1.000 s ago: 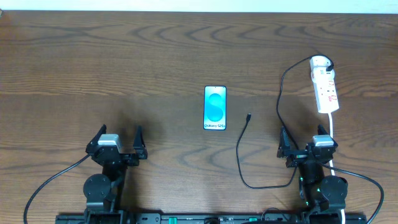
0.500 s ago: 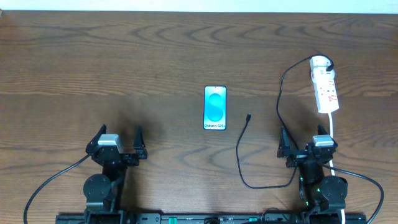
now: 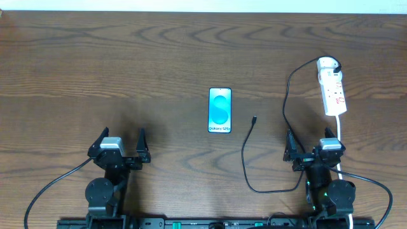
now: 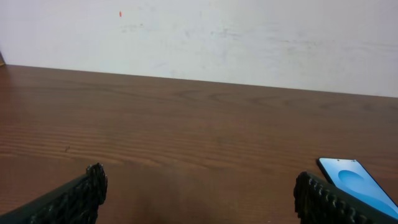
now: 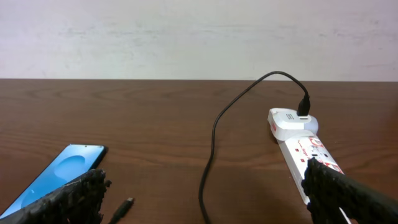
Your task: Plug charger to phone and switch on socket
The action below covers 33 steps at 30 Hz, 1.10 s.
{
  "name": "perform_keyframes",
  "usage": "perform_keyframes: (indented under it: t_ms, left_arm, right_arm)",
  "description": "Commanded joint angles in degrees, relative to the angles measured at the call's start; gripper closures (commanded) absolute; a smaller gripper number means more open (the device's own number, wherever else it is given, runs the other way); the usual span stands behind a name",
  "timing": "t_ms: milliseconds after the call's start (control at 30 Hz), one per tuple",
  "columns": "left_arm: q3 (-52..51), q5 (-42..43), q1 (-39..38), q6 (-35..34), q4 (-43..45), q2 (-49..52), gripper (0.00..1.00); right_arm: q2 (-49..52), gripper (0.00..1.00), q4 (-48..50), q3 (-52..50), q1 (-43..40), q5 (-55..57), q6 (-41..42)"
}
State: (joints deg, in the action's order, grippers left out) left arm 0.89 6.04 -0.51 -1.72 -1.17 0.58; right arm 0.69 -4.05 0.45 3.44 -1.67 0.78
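Observation:
The phone (image 3: 220, 111) lies flat at the table's middle, its cyan screen up; it also shows as the phone (image 4: 357, 186) at the left wrist view's lower right and the phone (image 5: 59, 174) at the right wrist view's lower left. The charger (image 3: 287, 95), a thin black cable, runs from its black plug in the far end of the socket (image 3: 332, 86) and loops round to a small plug tip (image 3: 254, 119) lying free right of the phone. My left gripper (image 3: 120, 145) stands open near the front left. My right gripper (image 3: 311, 145) stands open just before the socket, over the cable.
The socket's white cord (image 3: 341, 137) runs toward the front, past the right arm. A pale wall (image 5: 199, 37) stands beyond the table's far edge. Black cables curve from both grippers out to the sides and down to the front edge.

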Motion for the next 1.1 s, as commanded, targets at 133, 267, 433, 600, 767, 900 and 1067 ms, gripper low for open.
perform_keyframes:
  t_ms: [133, 267, 433, 600, 767, 900, 1067]
  left_arm:
    - [-0.7, 0.8, 0.2, -0.7, -2.4, -0.3, 0.02]
    - [-0.7, 0.8, 0.2, -0.7, -2.4, -0.3, 0.02]
    - [-0.7, 0.8, 0.2, -0.7, -2.4, -0.3, 0.02]
    - [-0.7, 0.8, 0.2, -0.7, -2.4, -0.3, 0.02]
    - [-0.7, 0.8, 0.2, -0.7, -2.4, -0.3, 0.02]
    - [-0.7, 0.8, 0.2, -0.7, -2.4, -0.3, 0.02]
    - [-0.7, 0.8, 0.2, -0.7, -2.4, -0.3, 0.02]
  right_arm:
    - [-0.3, 0.01, -0.2, -0.1, -0.3, 0.3, -0.7]
    - [-0.3, 0.01, -0.2, -0.1, -0.3, 0.3, -0.7]
    - [-0.3, 0.01, -0.2, -0.1, -0.3, 0.3, -0.7]
    - [-0.3, 0.01, -0.2, -0.1, -0.3, 0.3, -0.7]
    - [-0.3, 0.01, -0.2, -0.1, -0.3, 0.3, -0.7]
    - [-0.3, 0.01, -0.2, -0.1, -0.3, 0.3, -0.7]
    - [-0.3, 0.01, -0.2, -0.1, -0.3, 0.3, -0.7]
